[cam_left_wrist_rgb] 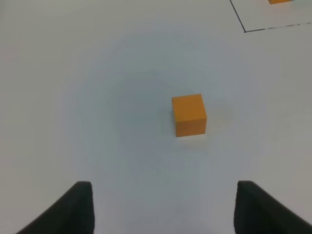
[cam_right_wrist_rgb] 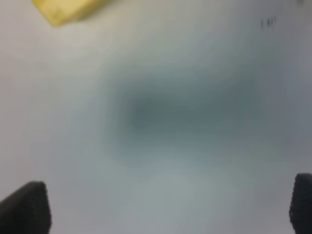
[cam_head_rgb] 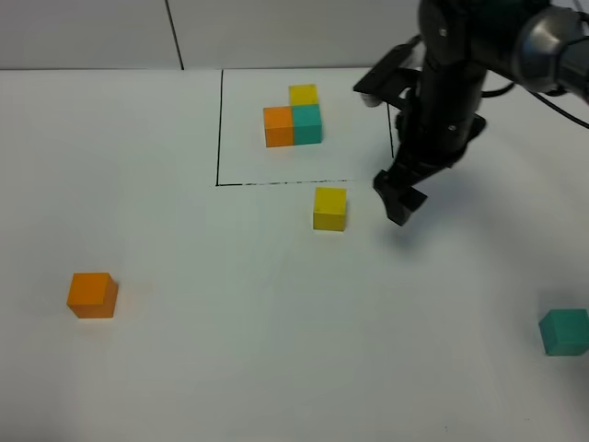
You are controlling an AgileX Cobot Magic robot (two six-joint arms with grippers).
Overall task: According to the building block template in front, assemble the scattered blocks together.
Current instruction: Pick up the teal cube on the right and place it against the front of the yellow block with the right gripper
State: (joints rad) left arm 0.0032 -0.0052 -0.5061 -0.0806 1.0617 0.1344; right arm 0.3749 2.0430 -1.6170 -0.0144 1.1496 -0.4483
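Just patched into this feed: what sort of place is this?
Likely a lab test bench: plain white tabletop, a thin black-lined rectangle framing three joined cubes, and a loose small orange matte cube.

Work surface: white table, matte, flat. A black-lined rect. is drawn on it, its near line passing just beside the right gripper. Inside the rect. the template trio rests on the table: orange, teal and yellow cubes touching, L config. The loose yellow cube sits just beside the right gripper, outside the line. The loose teal cube lies well apart from it. The loose orange cube lies ahead of the left gripper, clear of its fingers.
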